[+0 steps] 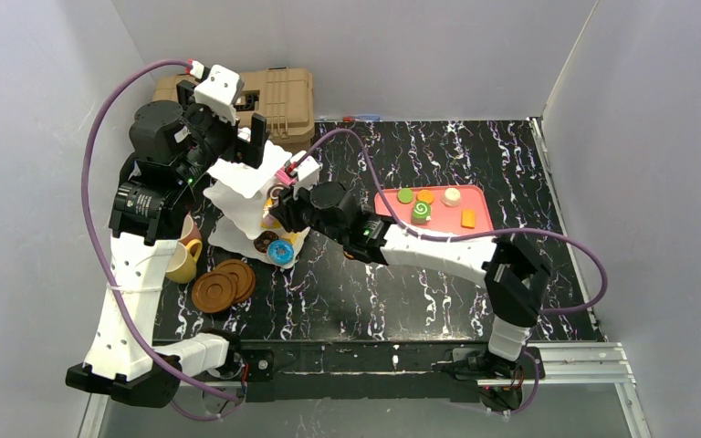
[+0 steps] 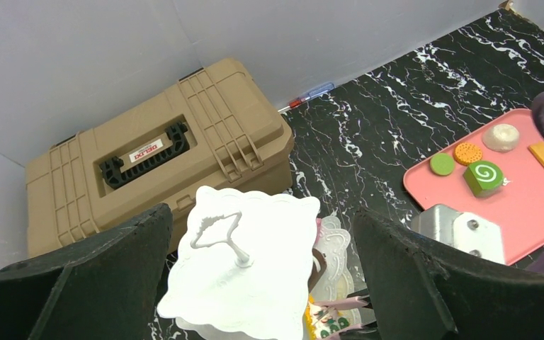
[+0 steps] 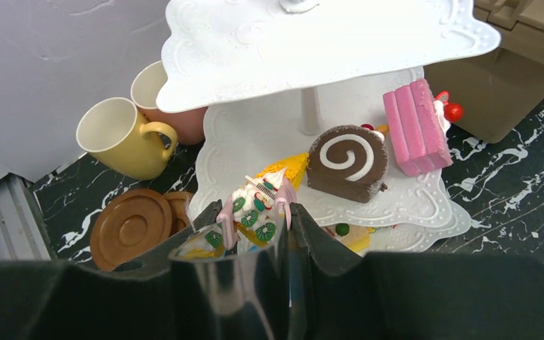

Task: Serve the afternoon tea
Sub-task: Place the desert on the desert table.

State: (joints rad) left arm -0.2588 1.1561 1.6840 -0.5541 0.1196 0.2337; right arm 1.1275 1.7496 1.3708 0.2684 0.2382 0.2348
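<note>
The white three-tier stand stands at the left of the table. My left gripper hangs open above its top plate, a finger on each side, touching nothing. My right gripper is shut on metal tongs. Their pink tips pinch a cream pastry with kiwi slices at the near edge of the middle tier. That tier also holds a chocolate roll and a pink cake slice. A yellow cup, a pink cup and brown saucers sit left of the stand.
A large tan case stands right behind the stand against the back wall. A pink-red tray at the right holds several small pastries, among them a green roll. Grey walls close in the left, back and right.
</note>
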